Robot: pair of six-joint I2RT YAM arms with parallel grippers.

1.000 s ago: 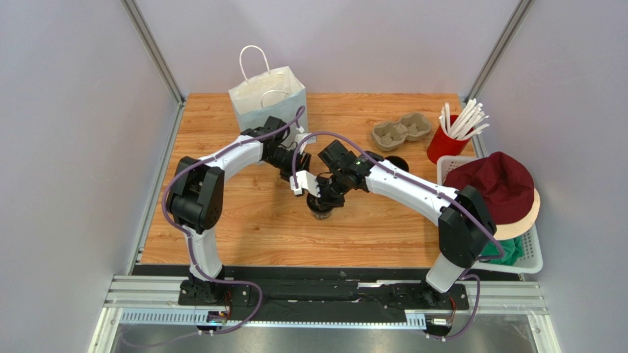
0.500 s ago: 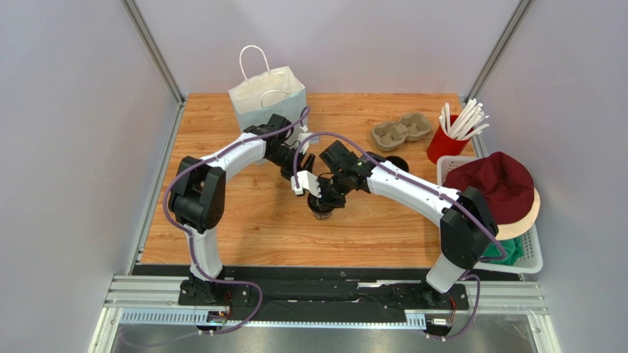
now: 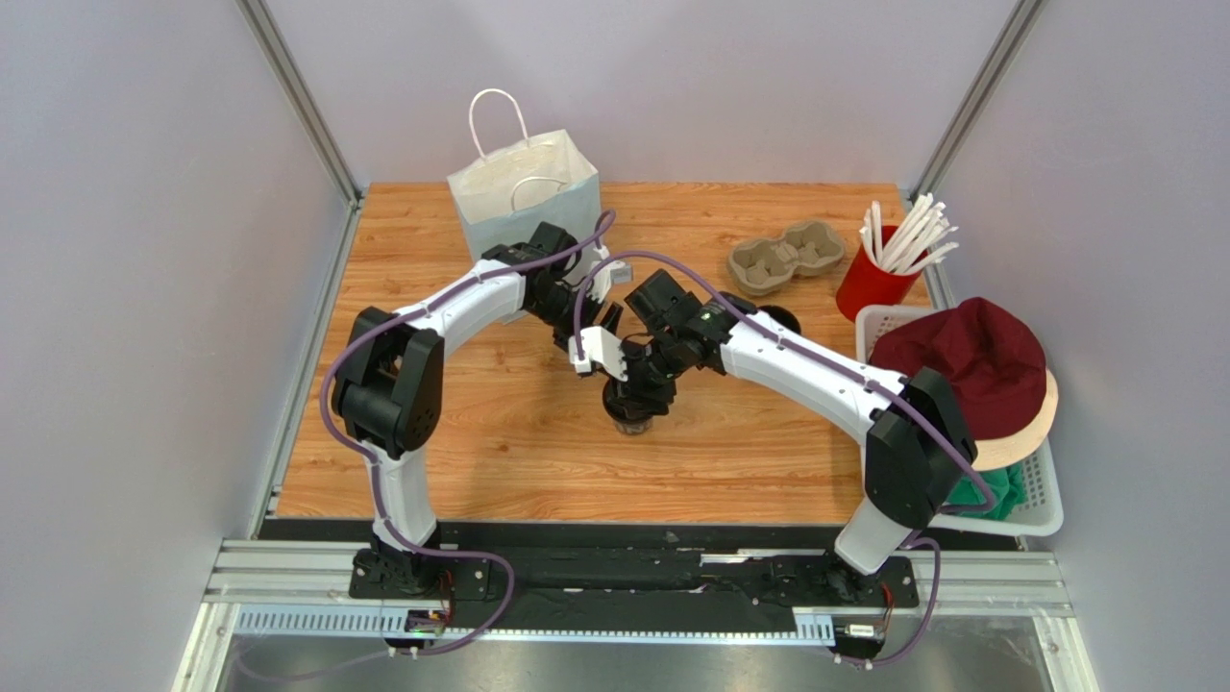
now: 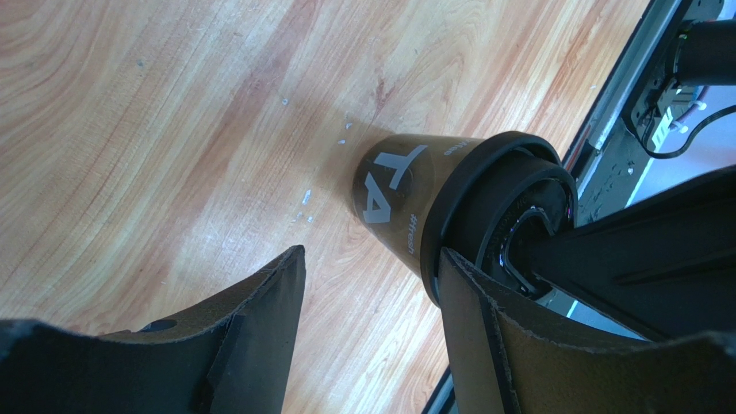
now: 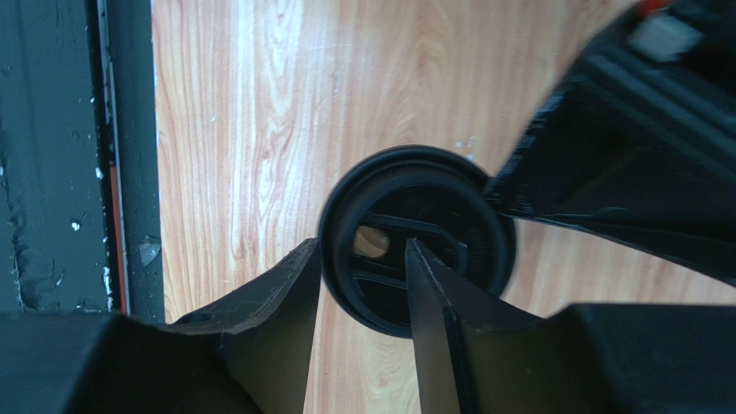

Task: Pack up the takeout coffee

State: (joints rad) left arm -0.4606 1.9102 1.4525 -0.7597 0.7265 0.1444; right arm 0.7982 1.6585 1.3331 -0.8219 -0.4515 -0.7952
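Observation:
The takeout coffee (image 3: 630, 418) is a small dark cup with a black lid, standing upright on the wood table (image 3: 477, 433) near the middle. From above, my right gripper (image 5: 363, 244) is open with its jaws astride the near rim of the lid (image 5: 432, 216): one finger is outside the rim and the other is over the lid. My left gripper (image 4: 371, 252) is open with nothing in it. It is just behind the cup (image 4: 393, 194), which shows beside its right finger (image 4: 471, 328). In the top view my left gripper (image 3: 578, 325) and right gripper (image 3: 635, 392) nearly meet.
A white paper bag (image 3: 523, 188) stands open at the back left, close behind the left arm. At the back right are a brown pulp cup carrier (image 3: 784, 255) and a red cup of white straws (image 3: 874, 277). A white basket (image 3: 1043, 505) holding a maroon hat sits at the right edge.
My right jaws have gone from shut on the lid to apart. My left jaws have spread wider and the left wrist has drawn slightly right toward the right arm. The cup has not moved.

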